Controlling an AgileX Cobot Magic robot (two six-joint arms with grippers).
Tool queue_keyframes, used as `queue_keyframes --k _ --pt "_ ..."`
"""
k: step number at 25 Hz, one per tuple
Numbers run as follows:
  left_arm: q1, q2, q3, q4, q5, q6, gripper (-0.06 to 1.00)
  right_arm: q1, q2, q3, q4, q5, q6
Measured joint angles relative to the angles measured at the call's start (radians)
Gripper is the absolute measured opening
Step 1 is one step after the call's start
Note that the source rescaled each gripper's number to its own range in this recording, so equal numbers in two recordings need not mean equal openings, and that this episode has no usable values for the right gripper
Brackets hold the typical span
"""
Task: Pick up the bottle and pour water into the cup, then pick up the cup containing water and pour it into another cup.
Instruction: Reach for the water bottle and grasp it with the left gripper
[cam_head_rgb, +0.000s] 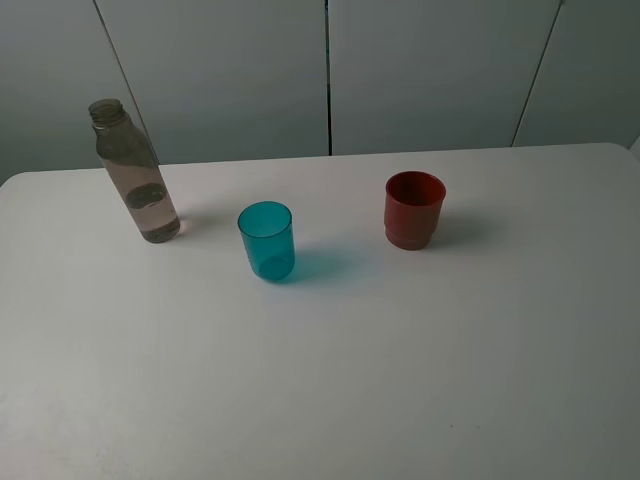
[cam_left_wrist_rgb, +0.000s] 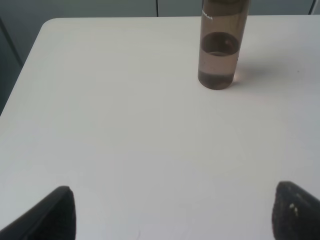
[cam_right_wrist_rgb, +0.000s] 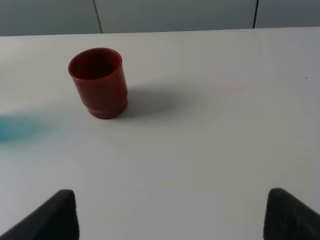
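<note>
Item one, bottle (cam_head_rgb: 137, 175): tall, clear, greyish tint, threaded neck, no cap; stands upright at the far left of the desk (cam_head_rgb: 320, 390), with liquid showing in its lower part. Item two, teal cup (cam_head_rgb: 267, 241): translucent tumbler, upright, mouth open upward; stands near the middle of the desk, to the right of the bottle and a little nearer the camera, apart from it. Item three, red cup (cam_head_rgb: 414, 209): opaque, stepped narrower base, upright; stands to the right of the teal cup, apart from it and slightly farther back. All three form a loose row, none touching another. Item four, left claw (cam_left_wrist_rgb: 172, 215): two dark fingers (cam_left_wrist_rgb: 57, 215) spread wide, nothing between them, only bare desk below. The bottle (cam_left_wrist_rgb: 220, 47) stands ahead of this claw and well apart from it, off the claw's centre line toward one finger; its top is cut off in the left wrist view. Item five, right claw (cam_right_wrist_rgb: 170, 215): fingers likewise spread wide, holding nothing. The red cup (cam_right_wrist_rgb: 99, 82) stands ahead of it and well apart, off centre toward one finger. Neither claw shows in the exterior high view. Backdrop: pale grey wall panels (cam_head_rgb: 230, 70) behind the desk.
</note>
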Motion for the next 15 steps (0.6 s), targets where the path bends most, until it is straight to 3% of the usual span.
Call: queue_keyframes --k 15 --pt "0.0 0.0 0.0 0.004 0.0 0.0 1.0 0.0 0.0 0.0 0.0 0.0 0.0"
